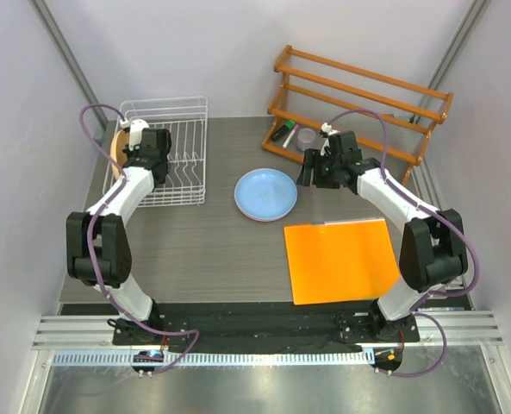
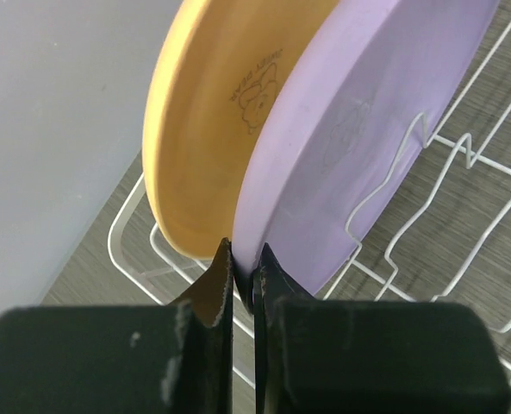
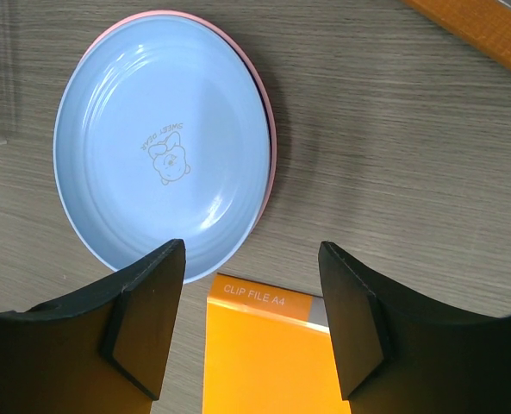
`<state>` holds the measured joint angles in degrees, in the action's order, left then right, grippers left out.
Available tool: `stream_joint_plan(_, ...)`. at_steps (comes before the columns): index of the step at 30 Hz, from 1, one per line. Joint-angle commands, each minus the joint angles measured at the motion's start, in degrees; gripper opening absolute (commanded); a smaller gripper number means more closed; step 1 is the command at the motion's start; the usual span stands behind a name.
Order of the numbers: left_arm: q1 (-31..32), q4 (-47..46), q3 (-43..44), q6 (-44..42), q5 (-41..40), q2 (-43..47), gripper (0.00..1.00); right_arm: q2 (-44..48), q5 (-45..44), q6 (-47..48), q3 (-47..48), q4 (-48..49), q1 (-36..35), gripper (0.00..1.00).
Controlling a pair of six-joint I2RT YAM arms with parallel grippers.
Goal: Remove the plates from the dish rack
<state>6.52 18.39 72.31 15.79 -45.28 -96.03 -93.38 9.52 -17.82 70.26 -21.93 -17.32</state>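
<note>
We find the left gripper (image 2: 243, 255) down in the dish rack (image 1: 177, 159) at the far left of the table (image 1: 203, 241), its jaws pressed onto the near rim of the lavender plate (image 2: 367, 112), which stands on edge just to the right of the yellow-orange plate (image 2: 221, 112). We judge these plates light, stiff and smooth, so a thin rim pinch may let one swing or slip; a grip deeper over the lip would be safer. The two plates nearly touch and wires cross the lavender face, so we expect it must rise straight up before moving right. The light blue plate (image 3: 165, 147) lies on the pink plate (image 3: 271, 129) mid-table, with bare table around. The right gripper (image 3: 251, 259) hangs spread wide and empty just off their right edge, beside the orange sheet (image 3: 264, 362).
</note>
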Motion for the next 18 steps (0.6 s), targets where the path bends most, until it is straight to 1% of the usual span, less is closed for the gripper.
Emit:
stream_joint_plan(1, 0.1, -3.1, 2.2, -0.9, -0.5, 0.4, 0.0, -0.5, -0.2, 0.9, 0.4, 0.8, -0.3, 0.69)
stream_joint_plan(9, 0.4, -5.2, 1.6, -4.0, -5.9, 2.2, 0.0, -0.6, -0.5, 1.0, 0.5, 0.8, -0.2, 0.69)
stream_joint_plan(10, 0.9, -5.7, 1.5, -4.2, -8.4, 2.1, 0.0, -0.6, -0.5, 1.1, 0.5, 0.8, -0.3, 0.69)
stream_joint_plan(13, 1.9, -6.4, 1.5, -5.8, -11.1, 1.3, 0.0, -0.6, -0.4, 1.0, 0.5, 0.8, -0.3, 0.69)
stream_joint_plan(18, 4.3, -7.3, 2.0, -7.8, -18.3, -1.0, 0.0, -0.7, -0.4, 1.1, 0.3, 0.8, -0.3, 0.69)
